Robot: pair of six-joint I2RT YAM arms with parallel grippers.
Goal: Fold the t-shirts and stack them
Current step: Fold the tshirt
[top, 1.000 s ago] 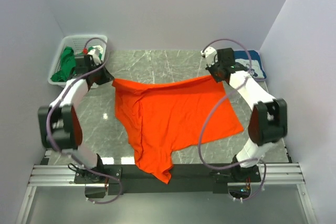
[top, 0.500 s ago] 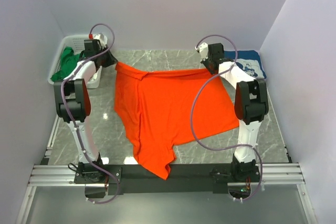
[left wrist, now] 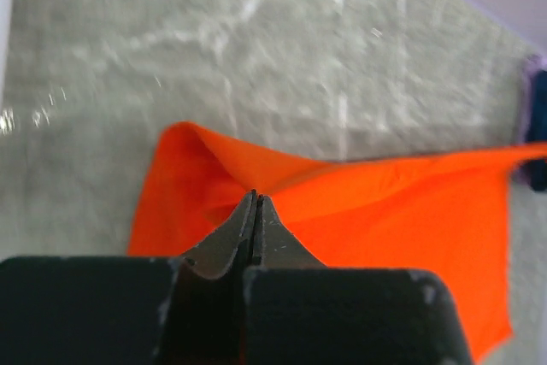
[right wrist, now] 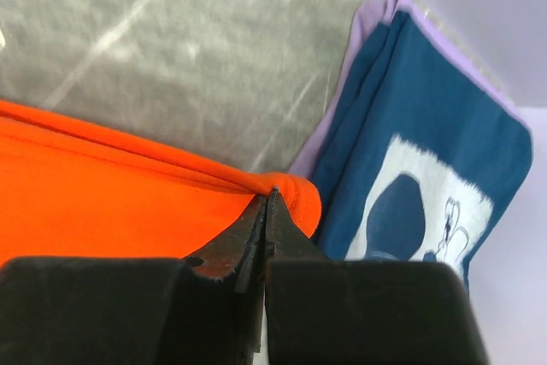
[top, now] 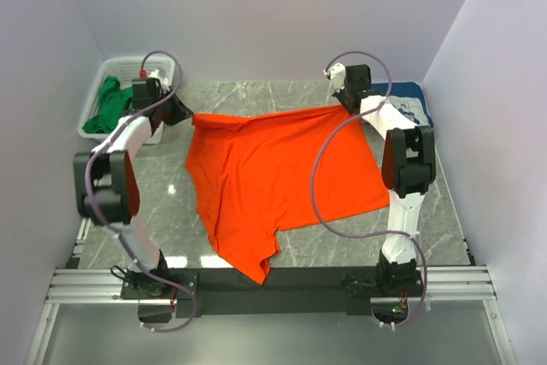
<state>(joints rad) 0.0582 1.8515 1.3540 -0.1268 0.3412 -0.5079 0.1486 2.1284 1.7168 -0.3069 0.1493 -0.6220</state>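
Orange t-shirt (top: 273, 177) in left tool (left wrist: 255, 197)

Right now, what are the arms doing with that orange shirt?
The left gripper and right gripper each pinch a far corner of the orange shirt, stretching it across the table; its near end trails over the front edge. A folded blue shirt lies far right; a green shirt sits in the basket far left.
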